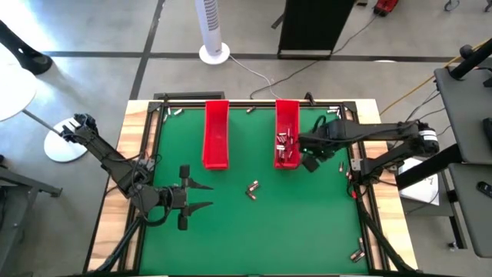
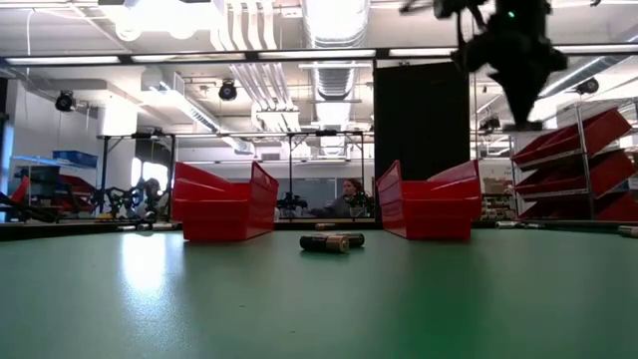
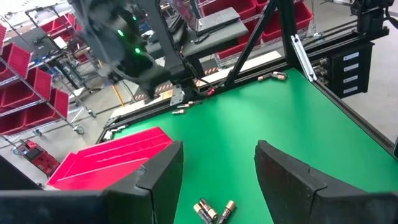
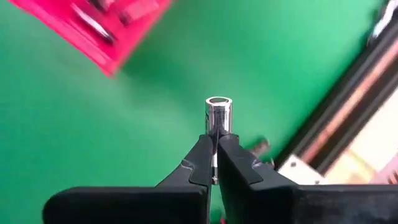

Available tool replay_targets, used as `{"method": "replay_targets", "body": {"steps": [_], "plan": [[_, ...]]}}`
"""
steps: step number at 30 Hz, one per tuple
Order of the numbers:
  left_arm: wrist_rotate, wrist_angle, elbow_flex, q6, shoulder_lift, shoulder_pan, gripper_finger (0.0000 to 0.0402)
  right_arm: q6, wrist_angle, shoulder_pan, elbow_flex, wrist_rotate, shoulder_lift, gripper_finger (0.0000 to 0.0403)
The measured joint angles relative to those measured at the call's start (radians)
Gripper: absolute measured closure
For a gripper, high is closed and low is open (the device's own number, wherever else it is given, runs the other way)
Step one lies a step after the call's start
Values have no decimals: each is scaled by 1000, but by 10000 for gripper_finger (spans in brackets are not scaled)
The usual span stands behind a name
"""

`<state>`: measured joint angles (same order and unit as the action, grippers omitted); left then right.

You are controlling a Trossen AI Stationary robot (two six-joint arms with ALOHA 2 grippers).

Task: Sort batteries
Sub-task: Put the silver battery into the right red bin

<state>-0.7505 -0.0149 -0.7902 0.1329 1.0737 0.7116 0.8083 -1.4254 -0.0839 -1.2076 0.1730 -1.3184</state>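
Now, left gripper (image 1: 206, 197) at table's 8 o'clock, fingers spread, holding nothing. Left tray (image 1: 216, 135) at 11 o'clock. Loose batteries (image 1: 253, 188) at centre; strays along the edges. Right tray (image 1: 287, 131) at 1 o'clock, batteries inside. Right gripper (image 4: 215, 146) just beside it, raised, pinching one battery (image 4: 218, 115).

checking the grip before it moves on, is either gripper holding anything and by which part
The right gripper is shut on a battery, pinching its lower end so the rest stands up past the fingertips. The left gripper is open and holds nothing.
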Motion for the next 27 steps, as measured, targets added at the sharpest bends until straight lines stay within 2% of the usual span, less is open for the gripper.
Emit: {"method": "replay_targets", "body": {"steps": [6, 15, 22, 27], "plan": [[0, 8, 0, 0, 0, 0, 222, -142, 4, -50, -137, 69, -61, 392], [0, 8, 0, 8, 0, 0, 222, -464, 134, -177, -187, 63, -191, 391], [-1, 7, 0, 15, 0, 0, 222, -567, 136, -212, -299, 58, -263, 390], [-1, 7, 0, 15, 0, 0, 222, -598, 139, -212, -316, 56, -268, 390]]}}
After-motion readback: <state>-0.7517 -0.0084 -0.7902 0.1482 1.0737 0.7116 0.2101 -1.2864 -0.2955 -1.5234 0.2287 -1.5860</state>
